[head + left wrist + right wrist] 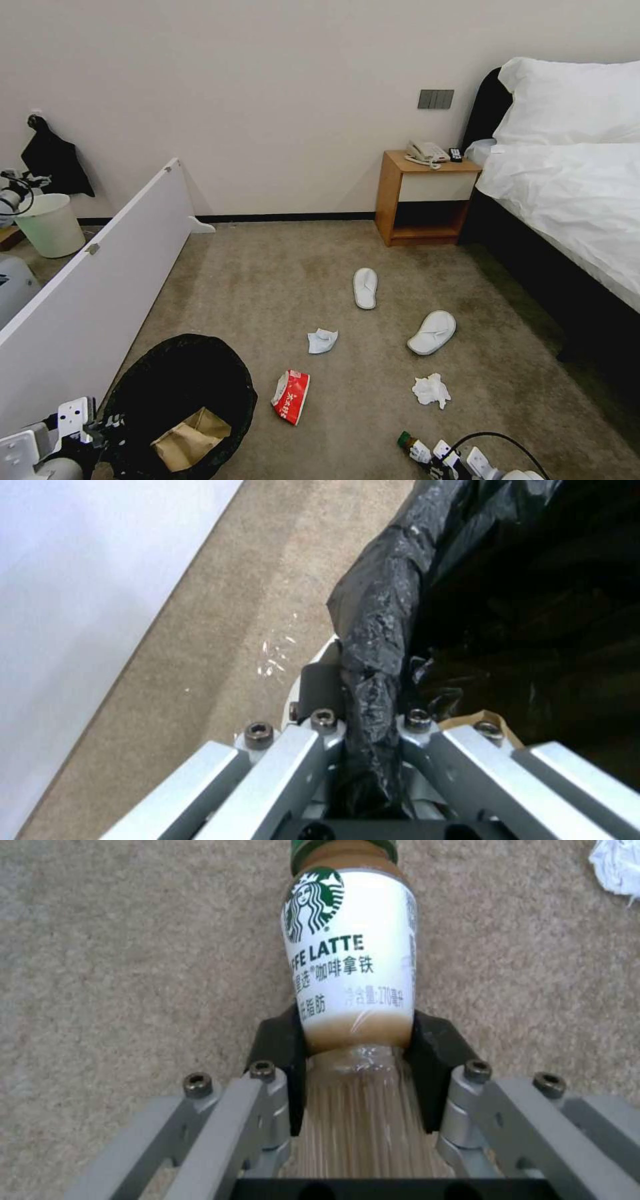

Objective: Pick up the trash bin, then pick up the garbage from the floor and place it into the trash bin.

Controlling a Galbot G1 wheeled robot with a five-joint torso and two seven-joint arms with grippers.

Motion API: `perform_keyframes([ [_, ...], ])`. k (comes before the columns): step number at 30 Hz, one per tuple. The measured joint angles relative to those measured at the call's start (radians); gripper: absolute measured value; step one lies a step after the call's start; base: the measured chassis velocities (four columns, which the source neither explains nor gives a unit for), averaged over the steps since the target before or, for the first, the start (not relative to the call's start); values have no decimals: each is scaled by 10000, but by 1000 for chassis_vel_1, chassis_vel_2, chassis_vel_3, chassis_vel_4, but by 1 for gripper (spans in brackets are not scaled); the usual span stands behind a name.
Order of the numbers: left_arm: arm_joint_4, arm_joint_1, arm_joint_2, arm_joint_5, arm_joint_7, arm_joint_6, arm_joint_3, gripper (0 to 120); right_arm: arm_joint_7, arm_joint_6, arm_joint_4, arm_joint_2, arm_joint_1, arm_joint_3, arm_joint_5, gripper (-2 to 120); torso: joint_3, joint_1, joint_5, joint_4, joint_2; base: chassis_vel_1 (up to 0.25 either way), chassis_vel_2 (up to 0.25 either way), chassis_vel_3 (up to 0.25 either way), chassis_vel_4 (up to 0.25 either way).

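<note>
Looking down, head view: round trash bin lined with crinkly black plastic bag (pixel 180 393) is held up off the carpet, beside the long white board (pixel 87 293).
Bin contents: brown cardboard scrap (pixel 190 437) lies inside.
Left gripper (pixel 110 421): at the bin's near-left rim, touching the bag edge.
Litter beyond the bin: red-and-white wrapper (pixel 291 396) just beside it; crumpled white tissue (pixel 322 341) a little farther; second white tissue (pixel 431 390) well apart from the bin.
Slippers: two white slippers (pixel 365 287), (pixel 433 331) farther from the bin, toward the wooden nightstand (pixel 423 198).
Right gripper (pixel 427 460): far from the bin, low at the frame edge, with a small bottle (pixel 413 447) in it.
Other bin: pale unlined bin (pixel 51 225) behind the board.
Left wrist view: left gripper (pixel 370 715) clamped on the bagged rim of the trash bin (pixel 380 610); cardboard corner (pixel 480 720) just inside.
Right wrist view: right gripper (pixel 360 1060) closed around the lower body of the bottle (pixel 350 955), white label, brown liquid, green cap end pointing away; carpet beneath; tissue (pixel 617 865) nearby.
</note>
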State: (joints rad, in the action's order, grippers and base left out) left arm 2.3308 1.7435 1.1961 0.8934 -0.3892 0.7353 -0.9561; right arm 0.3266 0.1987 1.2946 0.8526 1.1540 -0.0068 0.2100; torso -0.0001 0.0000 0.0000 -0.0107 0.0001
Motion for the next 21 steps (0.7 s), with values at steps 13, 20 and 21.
perform_keyframes([
  [13, 3, -2, -303, 107, -25, 0, 307, 2, -202, -959, 1237, -103, 333, 1240, 590, 28, 2, 0, 0, -1, -1, 0, 0, 0, 0],
  [20, 15, 77, -628, 254, -57, 0, 482, 2, -344, -1406, 2805, 148, 352, 2436, 1233, 28, 2, 0, 1, -2, -1, 0, 0, 0, 0],
  [21, 29, 139, -725, 255, -56, 0, 550, 2, -392, -1429, 3475, 208, 302, 2771, 1698, 28, 2, 0, -2, 1, -1, 0, 0, 0, 0],
])
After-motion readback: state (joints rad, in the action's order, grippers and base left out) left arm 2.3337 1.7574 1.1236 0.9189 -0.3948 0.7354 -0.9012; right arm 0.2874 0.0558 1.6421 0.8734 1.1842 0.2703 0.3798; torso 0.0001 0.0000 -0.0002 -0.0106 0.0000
